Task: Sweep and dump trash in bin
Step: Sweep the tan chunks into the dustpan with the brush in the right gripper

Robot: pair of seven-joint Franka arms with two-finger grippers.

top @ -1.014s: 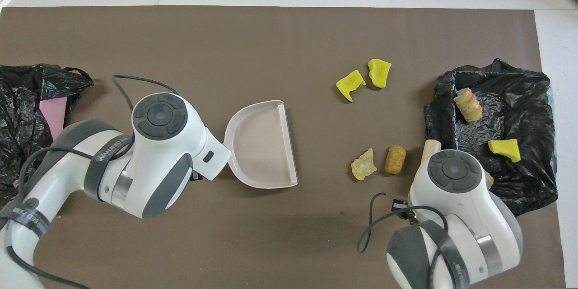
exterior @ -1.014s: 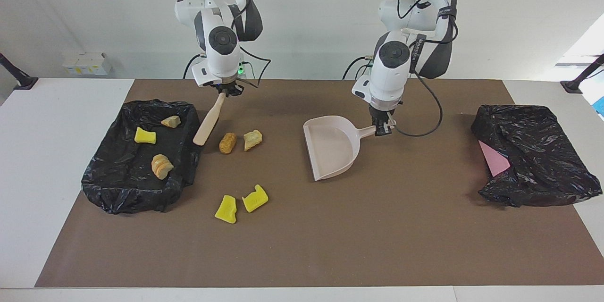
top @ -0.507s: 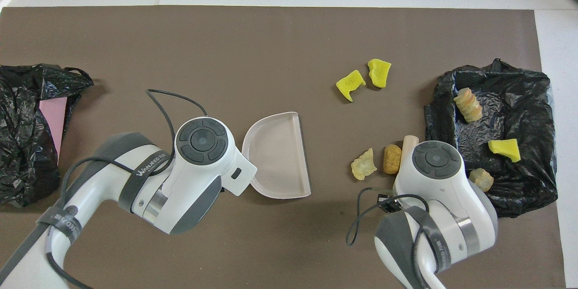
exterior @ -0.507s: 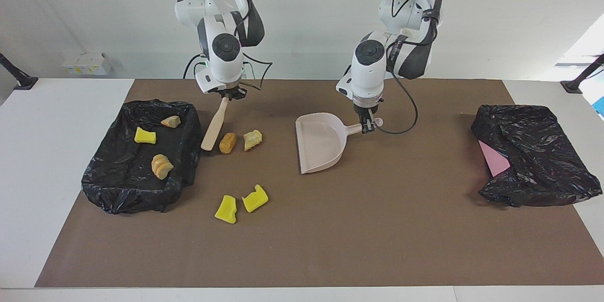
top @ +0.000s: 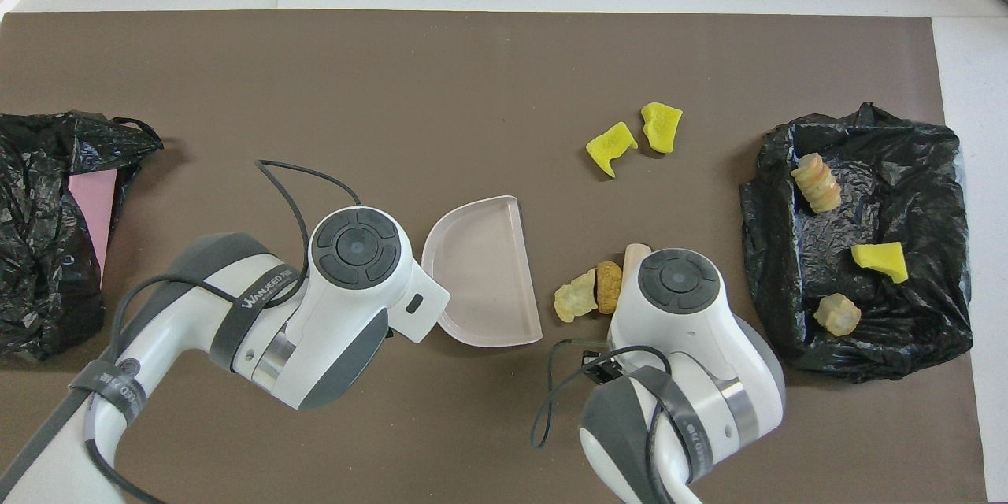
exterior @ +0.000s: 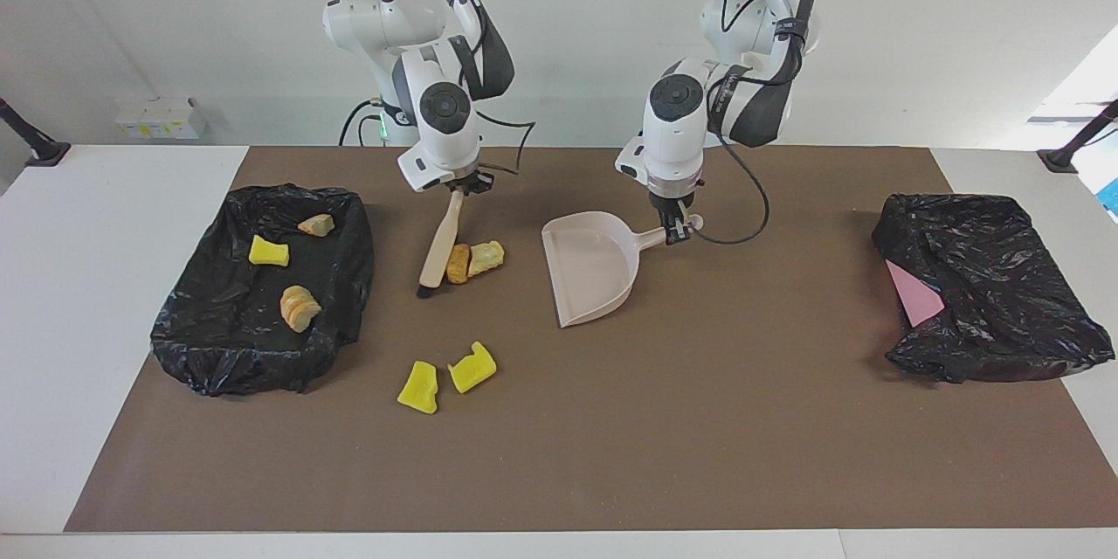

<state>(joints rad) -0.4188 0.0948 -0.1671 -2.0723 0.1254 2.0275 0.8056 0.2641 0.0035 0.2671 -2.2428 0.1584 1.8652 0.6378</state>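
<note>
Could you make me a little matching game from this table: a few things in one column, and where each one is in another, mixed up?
Things:
1. dustpan
2. brush
3. two yellow scraps
4. pink sheet

Places:
A. loose on the brown mat, away from both tools
B. held by the right pincer, against two tan lumps
C. tucked under the crumpled black bag
D. held by its handle in the left pincer

Pairs: 1-D, 2-B, 3-A, 4-C
</note>
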